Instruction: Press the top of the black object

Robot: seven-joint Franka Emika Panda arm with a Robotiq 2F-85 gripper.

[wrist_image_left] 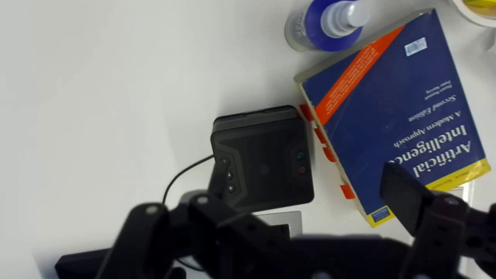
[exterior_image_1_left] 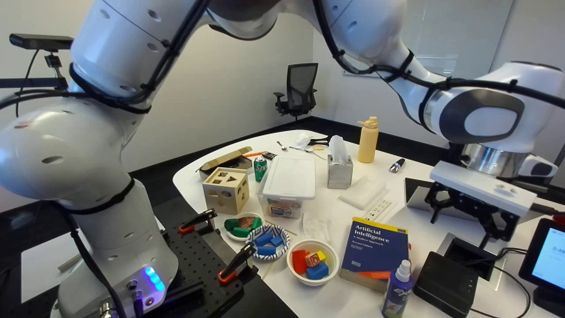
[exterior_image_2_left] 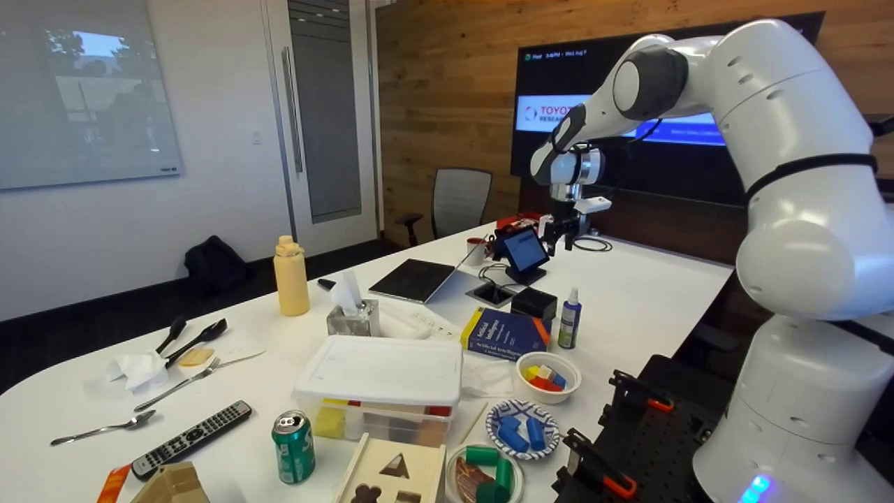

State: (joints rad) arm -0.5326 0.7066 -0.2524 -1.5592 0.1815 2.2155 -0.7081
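From remote, I see my pincer [wrist_image_left: 308,176] with jaws spread; lower than it, not touching, lie the black push-button device [wrist_image_left: 267,166] and the Artificial Intelligence book [wrist_image_left: 387,108].

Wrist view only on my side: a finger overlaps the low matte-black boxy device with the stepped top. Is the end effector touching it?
Observer: No. In both exterior views the black two-fingered end effector hangs higher than the low matte-black boxy device, with a visible gap between them.
Operator: And the dark edge at my lower left?
Observer: Most likely the black-framed tablet display, lit in both exterior views.
Operator: White-nozzled purple bottle: taller than the black device?
Observer: Yes. Both exterior views show it standing upright, plainly taller.
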